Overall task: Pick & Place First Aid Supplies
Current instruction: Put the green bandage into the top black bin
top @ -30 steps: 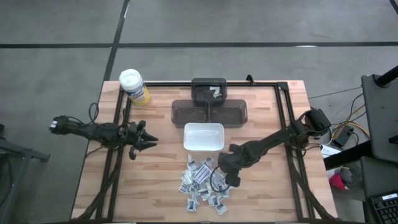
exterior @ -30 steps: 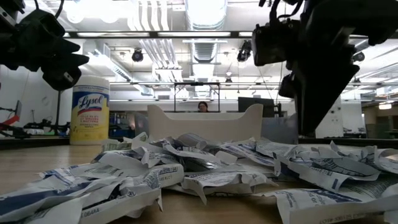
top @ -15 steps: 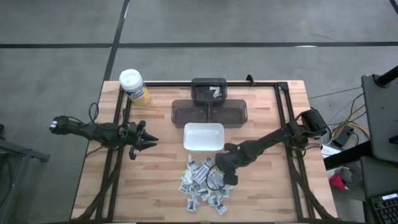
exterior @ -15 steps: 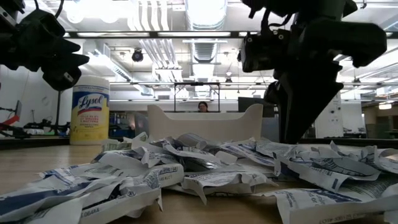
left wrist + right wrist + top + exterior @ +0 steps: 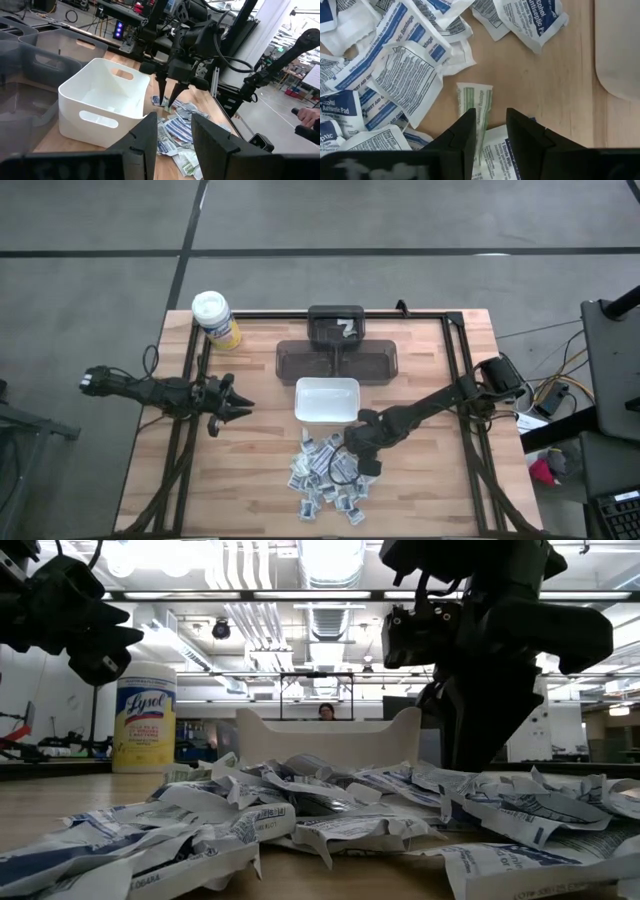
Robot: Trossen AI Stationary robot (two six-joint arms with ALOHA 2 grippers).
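The first aid supplies point(image 5: 325, 478) lie in a loose pile of small white packets with blue print on the wooden table, just near of the white dish point(image 5: 327, 400). My right gripper point(image 5: 360, 447) points steeply down over the pile's right part and is open. Its fingertips straddle the end of a green-printed packet point(image 5: 475, 107). In the left wrist view the right gripper point(image 5: 167, 100) stands beside the dish point(image 5: 100, 100). My left gripper point(image 5: 240, 408) waits open at the table's left, level and well above the table. My right gripper stands with its fingertips point(image 5: 469, 125) just above or on the green-printed packet and a blue-printed one point(image 5: 495, 147). I cannot tell whether they touch. Nothing is lifted.
A yellow canister with a white lid point(image 5: 215, 318) stands at the far left corner. A dark grey tray point(image 5: 337, 362) with a small bin point(image 5: 336, 326) behind it sits at the far middle. Black frame rails point(image 5: 462, 380) run along the table's sides. A person point(image 5: 326, 712) shows far off in the room.
My right gripper has moved a little toward the table's left edge and down onto the pile, rolling about its own line as it went. The packets lie as before.
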